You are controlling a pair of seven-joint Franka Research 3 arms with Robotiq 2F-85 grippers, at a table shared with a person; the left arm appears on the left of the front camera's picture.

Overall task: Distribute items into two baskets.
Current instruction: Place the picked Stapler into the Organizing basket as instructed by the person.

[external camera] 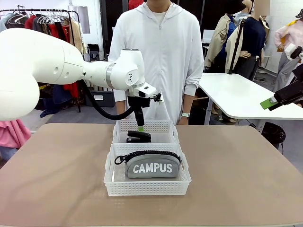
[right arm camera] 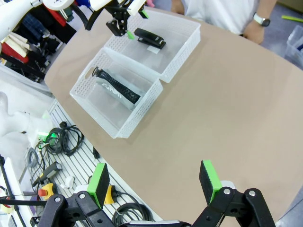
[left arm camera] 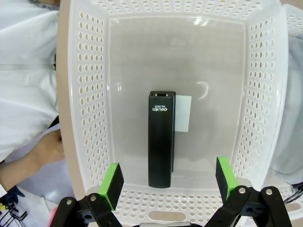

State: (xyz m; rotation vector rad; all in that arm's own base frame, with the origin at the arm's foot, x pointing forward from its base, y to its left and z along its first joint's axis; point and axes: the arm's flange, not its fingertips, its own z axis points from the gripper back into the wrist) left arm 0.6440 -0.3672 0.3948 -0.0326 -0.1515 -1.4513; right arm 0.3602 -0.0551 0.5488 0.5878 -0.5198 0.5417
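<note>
The table [external camera: 57,175] is the largest thing before me, a wide top with a matt beige-brown surface and a rounded edge. Behind its far side stands a person [external camera: 158,52] in a white zipped hooded jacket, with a watch on one wrist.

In the middle of the table stand the two baskets, touching each other, one behind the other. They are white plastic rectangles with lattice walls full of small holes and a cloudy clear bottom. The near basket [external camera: 147,188] holds the grey pouch [external camera: 152,166]. It is soft woven fabric with rounded ends, it stands on its long side, and it has a black zipper along the top with a black loop at one end. On its front I read "CAMPUS" in white capital letters.

The far basket [left arm camera: 90,118] holds the black stapler [left arm camera: 161,139]. It is a long narrow bar with a smooth, slightly glossy top, and it lies flat on the bottom. Small white print on it reads "deli", with a smaller line that I cannot read. A small white label [left arm camera: 182,113] lies just beside it.

My left gripper [left arm camera: 170,182] hangs above the stapler with the jaws spread wide, green pads on both sides, grasping nothing. My right gripper [right arm camera: 154,183] is well apart, high over the table edge, also released and empty.
</note>
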